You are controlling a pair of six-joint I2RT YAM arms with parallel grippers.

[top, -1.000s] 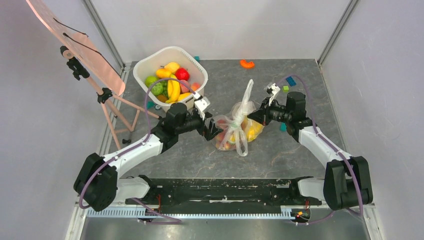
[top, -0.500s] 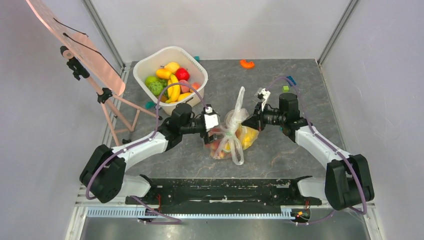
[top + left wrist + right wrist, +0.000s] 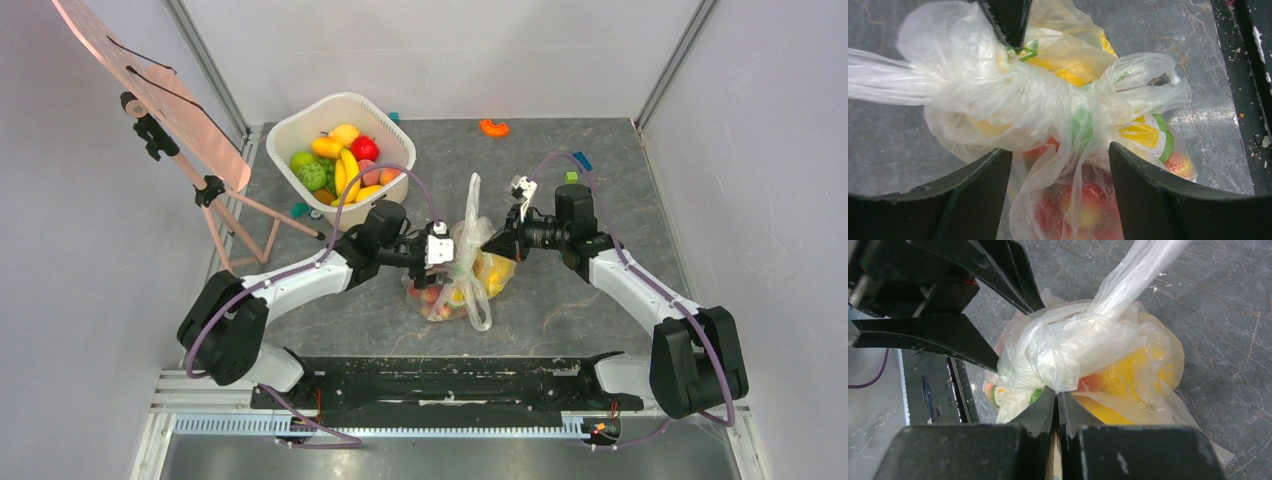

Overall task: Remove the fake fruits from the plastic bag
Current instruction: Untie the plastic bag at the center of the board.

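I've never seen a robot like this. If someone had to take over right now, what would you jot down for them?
Left gripper: open, jaws either side of the bag's knot, not closed on it.
Right gripper: shut on the bag's plastic just under the knot.
Bag: on the table between the arms, knotted shut, with the fruits inside.
Done: one grip on the bag; no fruit out yet.
Left: undo the knot, open the bag, take the fruits out.
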